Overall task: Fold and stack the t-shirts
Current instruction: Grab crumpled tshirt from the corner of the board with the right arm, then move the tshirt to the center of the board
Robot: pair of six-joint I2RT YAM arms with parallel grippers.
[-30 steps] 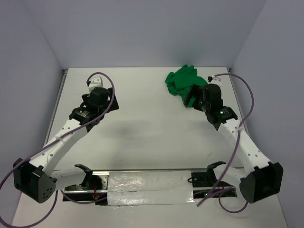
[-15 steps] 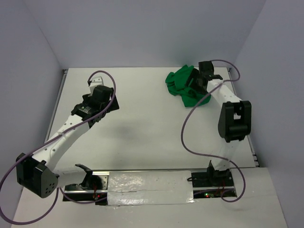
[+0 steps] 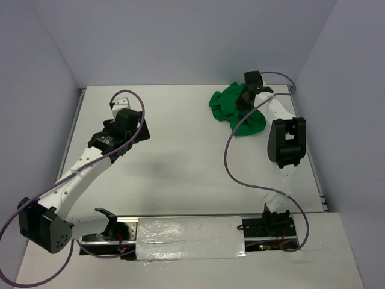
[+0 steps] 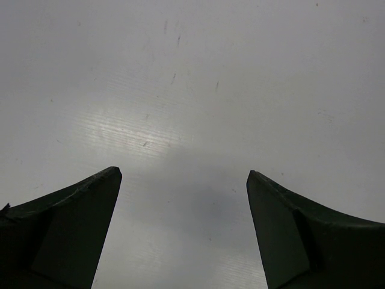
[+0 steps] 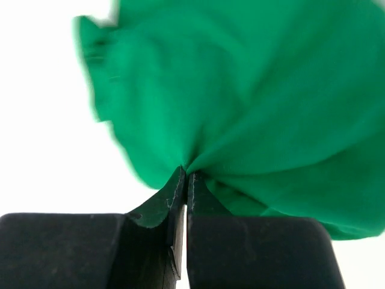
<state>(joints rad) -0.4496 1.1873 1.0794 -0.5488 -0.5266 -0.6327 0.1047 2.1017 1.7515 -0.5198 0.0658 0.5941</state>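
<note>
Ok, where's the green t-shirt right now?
In the top view the green t-shirt is bunched up at the far right of the table, near the back wall. The right gripper has its jaws shut on a fold of it.

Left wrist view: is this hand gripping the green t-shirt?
No, the left hand is open, with only the table showing between its spread fingers.

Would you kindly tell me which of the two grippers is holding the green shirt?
The right gripper: its jaws are shut on the bright green cloth t-shirt, whereas the left gripper stands open above the white table.
</note>
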